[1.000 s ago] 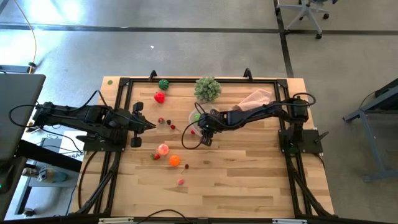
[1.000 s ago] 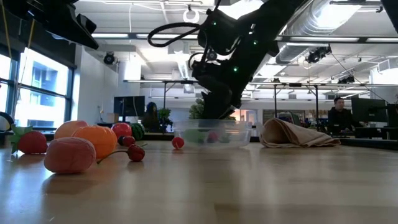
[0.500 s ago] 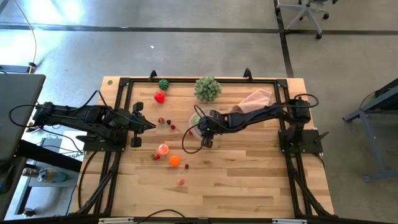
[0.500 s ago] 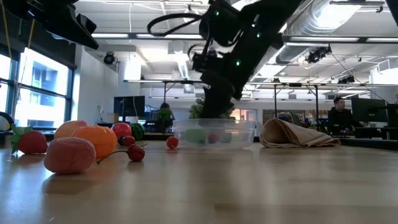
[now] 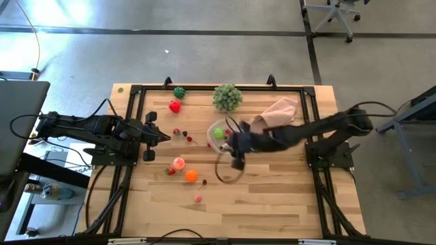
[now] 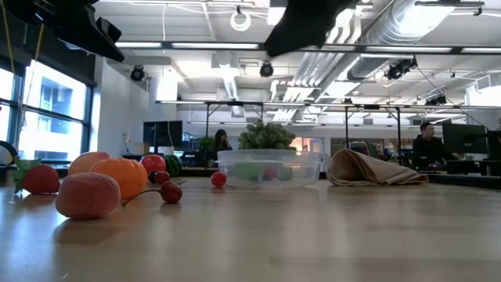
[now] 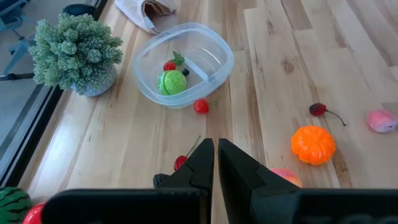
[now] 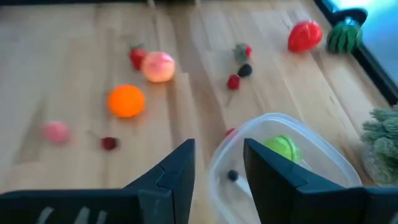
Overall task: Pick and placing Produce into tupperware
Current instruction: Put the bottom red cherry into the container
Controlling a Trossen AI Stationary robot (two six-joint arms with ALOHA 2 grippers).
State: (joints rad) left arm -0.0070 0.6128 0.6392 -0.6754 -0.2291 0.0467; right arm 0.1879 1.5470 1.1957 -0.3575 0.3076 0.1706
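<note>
High view: right gripper (image 5: 238, 161), jaws apart and empty, hovers just beside the tupperware (image 5: 219, 132), nearer the orange produce (image 5: 191, 175) than the shut left gripper (image 5: 165, 137) across the counter (image 5: 272, 190).

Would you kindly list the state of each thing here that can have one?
Container: upright, lidless, holding a green piece and small bits.
Pink cloth: crumpled beside the container.
Left gripper: shut, empty.
Right gripper: open, empty, above the container.
</note>
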